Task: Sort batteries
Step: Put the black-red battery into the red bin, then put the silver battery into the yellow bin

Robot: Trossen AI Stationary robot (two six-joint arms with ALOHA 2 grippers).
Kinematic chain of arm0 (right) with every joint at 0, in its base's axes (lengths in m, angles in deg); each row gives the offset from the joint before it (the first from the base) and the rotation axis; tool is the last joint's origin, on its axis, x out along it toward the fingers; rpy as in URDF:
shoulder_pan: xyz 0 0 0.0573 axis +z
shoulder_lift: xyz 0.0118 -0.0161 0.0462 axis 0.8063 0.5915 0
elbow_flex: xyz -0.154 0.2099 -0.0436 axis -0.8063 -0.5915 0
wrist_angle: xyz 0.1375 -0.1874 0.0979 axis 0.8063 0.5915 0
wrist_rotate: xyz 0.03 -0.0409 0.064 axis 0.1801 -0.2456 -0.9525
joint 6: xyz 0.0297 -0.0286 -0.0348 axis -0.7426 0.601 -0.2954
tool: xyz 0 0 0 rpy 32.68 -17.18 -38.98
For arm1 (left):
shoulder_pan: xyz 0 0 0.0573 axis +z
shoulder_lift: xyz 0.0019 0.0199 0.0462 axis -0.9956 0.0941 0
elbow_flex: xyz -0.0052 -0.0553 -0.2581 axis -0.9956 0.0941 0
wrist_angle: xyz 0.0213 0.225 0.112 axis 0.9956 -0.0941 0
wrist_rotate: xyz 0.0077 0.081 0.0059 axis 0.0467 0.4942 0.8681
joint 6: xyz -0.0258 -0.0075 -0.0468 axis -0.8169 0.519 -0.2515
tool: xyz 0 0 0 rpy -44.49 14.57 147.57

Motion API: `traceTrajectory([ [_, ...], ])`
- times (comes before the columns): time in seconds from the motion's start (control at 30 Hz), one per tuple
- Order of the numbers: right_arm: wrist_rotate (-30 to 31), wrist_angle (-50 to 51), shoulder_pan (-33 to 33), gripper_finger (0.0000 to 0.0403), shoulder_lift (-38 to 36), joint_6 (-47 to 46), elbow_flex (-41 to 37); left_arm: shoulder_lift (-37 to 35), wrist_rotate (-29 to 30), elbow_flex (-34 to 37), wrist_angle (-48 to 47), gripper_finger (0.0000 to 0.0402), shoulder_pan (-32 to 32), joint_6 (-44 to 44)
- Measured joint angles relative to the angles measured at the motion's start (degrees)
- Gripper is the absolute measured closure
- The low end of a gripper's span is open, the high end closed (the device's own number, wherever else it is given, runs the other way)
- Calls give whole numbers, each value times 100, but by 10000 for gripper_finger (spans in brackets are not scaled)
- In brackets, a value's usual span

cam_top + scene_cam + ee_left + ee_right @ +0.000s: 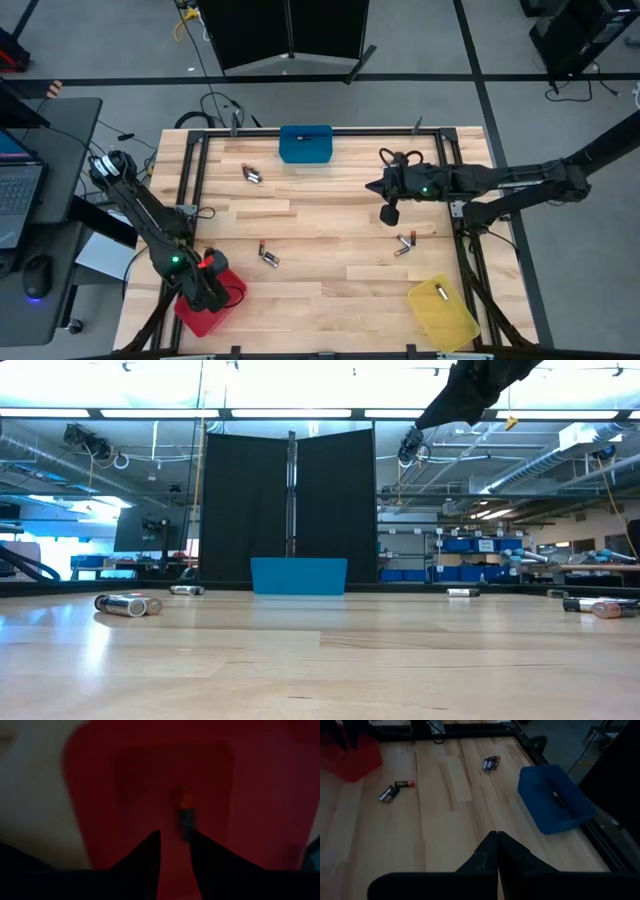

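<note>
Left gripper: over red bin, fingers parted, gripping nothing; battery inside bin. Right gripper: closed, empty.
</note>
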Motion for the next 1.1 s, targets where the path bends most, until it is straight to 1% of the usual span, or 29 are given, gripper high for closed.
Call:
traceTrajectory([
  [0.2,0,-41,0,393,96,2,-2,-2,-23,-64,-70,287,4,163],
  [0.3,0,-109,0,393,128,7,-2,-4,200,-348,-366,303,64,361],
  [0.4,0,-120,0,393,145,9,-2,-9,603,-959,-1273,341,204,570],
  [0.5,0,-138,0,393,145,13,-2,-37,1131,-1713,-2415,386,425,592],
  [0.57,0,-155,0,393,145,22,-2,-84,1459,-2118,-3154,394,650,659],
  [0.67,0,-213,0,393,145,74,-2,-258,1708,-2428,-3760,392,1135,1134],
  [0.73,0,-227,0,393,146,111,-2,-429,1790,-2437,-3840,393,1570,1684],
  [0.8,0,-241,0,393,145,174,-2,-559,1847,-2417,-3749,396,2065,2426],
  [0.87,0,-333,0,393,145,220,-32,-625,1945,-2407,-3703,398,2601,3284],
  [0.97,-18,-516,-7,393,145,297,-143,-667,1944,-2406,-3395,398,3481,4690],
  [1.1,-190,-933,-61,393,145,357,-363,-626,1545,-2406,-2790,398,4638,6464],
])
